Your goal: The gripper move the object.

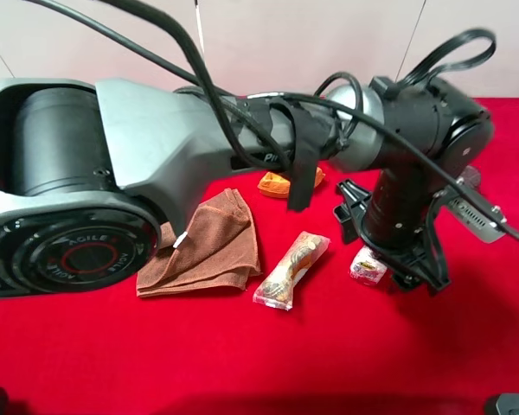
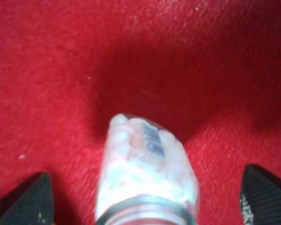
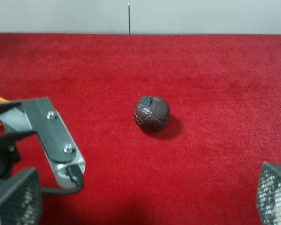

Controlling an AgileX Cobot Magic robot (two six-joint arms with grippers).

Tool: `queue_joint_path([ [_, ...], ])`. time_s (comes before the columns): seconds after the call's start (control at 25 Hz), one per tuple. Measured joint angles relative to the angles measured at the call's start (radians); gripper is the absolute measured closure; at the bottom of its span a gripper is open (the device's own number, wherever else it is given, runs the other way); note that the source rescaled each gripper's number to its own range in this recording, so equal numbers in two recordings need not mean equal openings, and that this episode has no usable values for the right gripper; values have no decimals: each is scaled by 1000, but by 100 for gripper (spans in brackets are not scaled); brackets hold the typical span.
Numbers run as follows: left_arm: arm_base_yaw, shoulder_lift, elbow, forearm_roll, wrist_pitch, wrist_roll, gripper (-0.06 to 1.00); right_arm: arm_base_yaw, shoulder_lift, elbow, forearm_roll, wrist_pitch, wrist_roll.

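- The bottle [image 2: 145, 173] is set on the red worktop [image 2: 47, 70], beside a snack packet [image 1: 291, 270].
- The left hand [image 2: 145, 201] is spread wide around it, neither fingertip touching.
- The right hand [image 3: 143, 199] is held wide open, empty, near a dark ball [image 3: 151, 113].

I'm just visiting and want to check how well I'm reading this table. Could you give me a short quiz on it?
1. True or false: the left gripper is shut on the bottle.
2. What lies ahead of the right gripper? A) brown ball B) spoon C) cup
3. In the high view, what lies between the folded cloth and the bottle?
Key: 1 false, it is open; 2 A; 3 the snack packet.
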State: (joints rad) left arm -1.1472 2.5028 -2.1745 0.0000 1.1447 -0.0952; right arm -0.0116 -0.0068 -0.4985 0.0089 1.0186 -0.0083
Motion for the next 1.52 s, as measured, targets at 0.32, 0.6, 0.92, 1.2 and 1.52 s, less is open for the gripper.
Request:
queue_joint_path([
  [0.32,0,-6,-99,13,47,-4,28,0,0,0,0,0,0],
  [0.6,-1,-56,-99,14,48,-8,27,0,0,0,0,0,0],
  [0.92,-3,-187,12,15,48,-25,27,0,0,0,0,0,0],
  [1.2,-3,-312,151,17,48,-29,27,0,0,0,0,0,0],
  [1.52,-3,-466,309,39,48,-29,27,0,0,0,0,0,0],
])
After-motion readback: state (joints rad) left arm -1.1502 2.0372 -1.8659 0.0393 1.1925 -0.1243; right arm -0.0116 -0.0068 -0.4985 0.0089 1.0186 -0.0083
